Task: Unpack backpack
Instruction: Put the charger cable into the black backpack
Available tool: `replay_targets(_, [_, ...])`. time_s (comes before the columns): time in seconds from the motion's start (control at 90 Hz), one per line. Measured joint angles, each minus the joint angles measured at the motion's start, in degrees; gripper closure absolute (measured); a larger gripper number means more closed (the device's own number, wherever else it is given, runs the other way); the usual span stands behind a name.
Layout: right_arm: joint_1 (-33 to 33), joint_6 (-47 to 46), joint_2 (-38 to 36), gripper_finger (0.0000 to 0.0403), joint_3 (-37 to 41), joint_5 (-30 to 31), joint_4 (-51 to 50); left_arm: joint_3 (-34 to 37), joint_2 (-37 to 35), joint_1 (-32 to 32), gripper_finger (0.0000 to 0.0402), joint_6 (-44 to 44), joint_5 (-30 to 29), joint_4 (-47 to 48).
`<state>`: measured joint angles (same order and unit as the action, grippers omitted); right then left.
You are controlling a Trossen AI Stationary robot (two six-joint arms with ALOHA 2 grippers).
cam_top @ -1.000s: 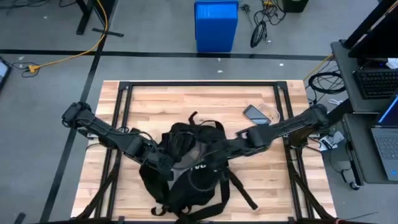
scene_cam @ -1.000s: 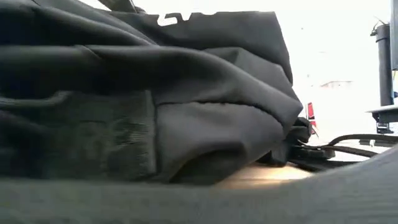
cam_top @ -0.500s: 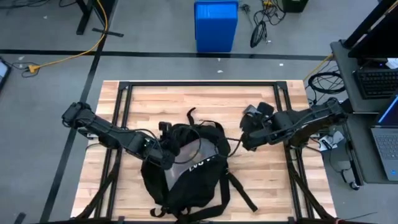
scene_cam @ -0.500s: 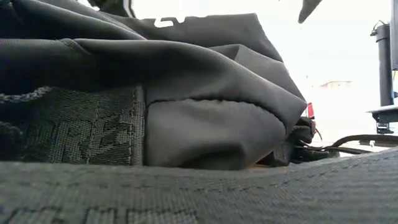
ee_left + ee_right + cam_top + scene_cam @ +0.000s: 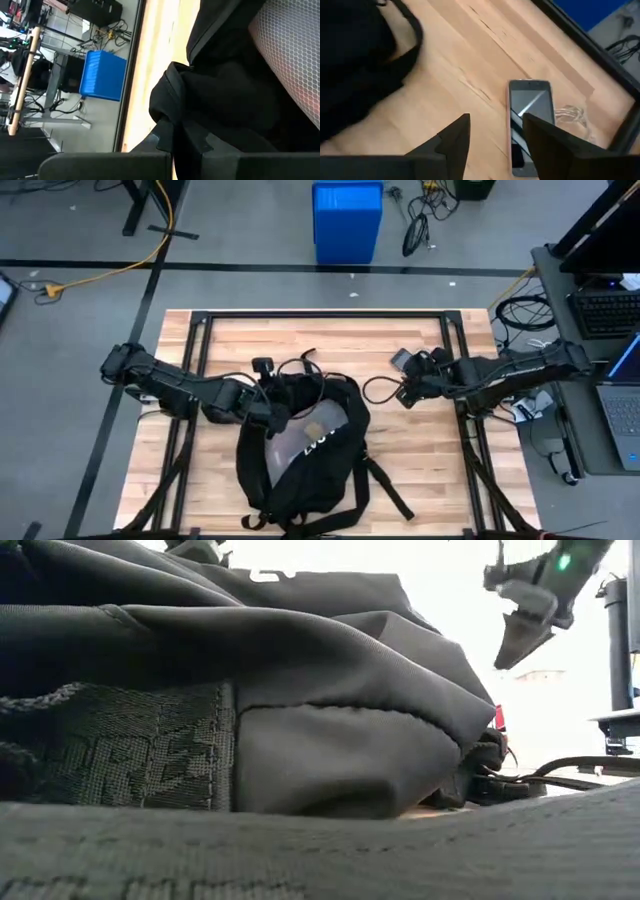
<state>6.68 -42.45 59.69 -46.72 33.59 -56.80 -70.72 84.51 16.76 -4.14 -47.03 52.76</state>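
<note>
A wooden table (image 5: pixel 240 340) carries the backpack (image 5: pixel 305 445), a phone (image 5: pixel 530 125) and a cable (image 5: pixel 572 117).

The left arm reaches in from the table's left edge toward the centre, elbow bent low, and the left gripper (image 5: pixel 268 412) presses against the left side of the backpack (image 5: pixel 305 445), its fingers (image 5: pixel 165 145) closed on a fold of the black fabric. The right arm stretches in from the right edge, held above the table, and the right gripper (image 5: pixel 405 392) (image 5: pixel 492 132) hangs to the right of the bag, apart from it, its two fingers spread with nothing between them, pointing down at the tabletop.
</note>
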Motion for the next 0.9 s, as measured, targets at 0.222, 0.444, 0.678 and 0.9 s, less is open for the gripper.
replay_targets(0.222, [-9.5,-8.0,0.0,0.0188,10.0,-1.0,4.2,0.0,0.0,0.0,0.0402,0.0,0.1,-2.0])
replay_targets(0.444, [-17.0,-9.2,0.1,0.0165,13.6,-2.3,5.6,0.0,0.0,0.0,0.0402,0.0,0.3,-3.0])
replay_targets(0.678, [-24.7,-2.5,0.0,0.0158,14.2,-4.6,9.0,0.0,0.0,0.0,0.0402,0.1,0.8,-3.0])
replay_targets(0.9, [-31.3,5.5,2.2,0.0151,14.2,-11.6,16.0,0.0,0.0,0.0,0.0402,1.6,3.4,-3.2])
